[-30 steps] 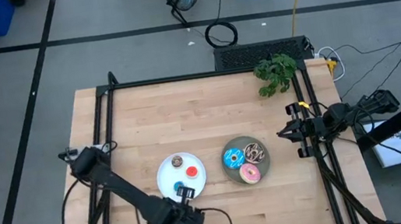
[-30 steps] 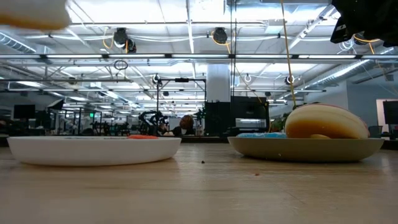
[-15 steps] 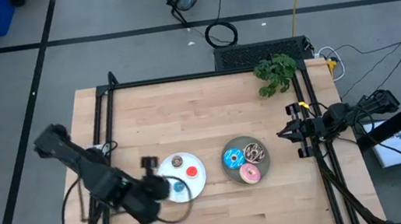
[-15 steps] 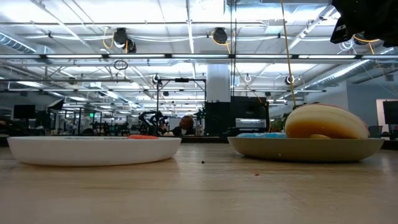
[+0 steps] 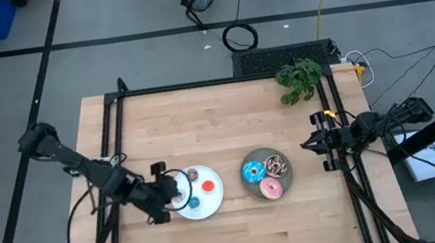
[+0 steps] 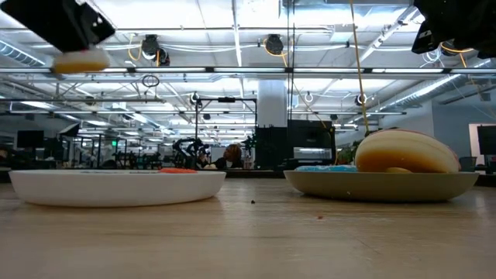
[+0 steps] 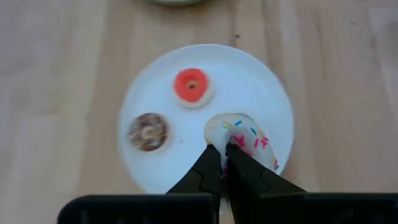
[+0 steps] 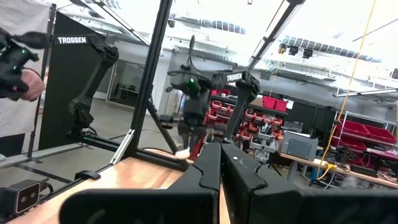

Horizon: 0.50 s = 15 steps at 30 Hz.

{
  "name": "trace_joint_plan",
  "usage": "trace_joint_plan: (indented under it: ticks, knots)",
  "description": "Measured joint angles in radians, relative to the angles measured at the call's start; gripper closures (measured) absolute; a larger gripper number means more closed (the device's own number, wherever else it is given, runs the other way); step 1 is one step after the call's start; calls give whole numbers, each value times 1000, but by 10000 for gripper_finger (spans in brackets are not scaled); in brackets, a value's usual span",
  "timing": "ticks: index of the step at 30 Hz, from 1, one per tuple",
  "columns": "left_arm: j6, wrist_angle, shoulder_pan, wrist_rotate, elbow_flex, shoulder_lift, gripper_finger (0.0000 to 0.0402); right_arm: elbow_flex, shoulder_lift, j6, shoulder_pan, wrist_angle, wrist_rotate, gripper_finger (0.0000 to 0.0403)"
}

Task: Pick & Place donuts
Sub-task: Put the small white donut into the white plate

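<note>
Pinching the white donut by its rim between my left fingers, shut tight; it feels light, stiff, slippery.

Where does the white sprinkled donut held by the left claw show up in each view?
High view: not discernible; the left claw covers it at the white plate's left edge.
Low view: white sprinkled donut at upper left, hanging under the claw.
Left wrist view: centre, between the fingers, above the plate.
Right wrist view: too small to tell.
Shared landmark: the white plate.
</note>
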Motion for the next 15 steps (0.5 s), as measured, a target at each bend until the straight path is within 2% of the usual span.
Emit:
trace_joint_plan:
  ticks: [3, 6, 11, 15]
  knots:
    - [40, 85, 44, 71, -46, 26, 391, 0, 0, 1, 0, 0, 0, 403]
    - [48, 73, 72, 79, -73, 45, 395, 0, 0, 1, 0, 0, 0, 403]
    - [49, 197, 113, 107, -129, 88, 381, 0, 0, 1, 0, -4, 0, 403]
    - [60, 222, 130, 144, -142, 146, 395, 0, 2, -5, 0, -4, 1, 403]
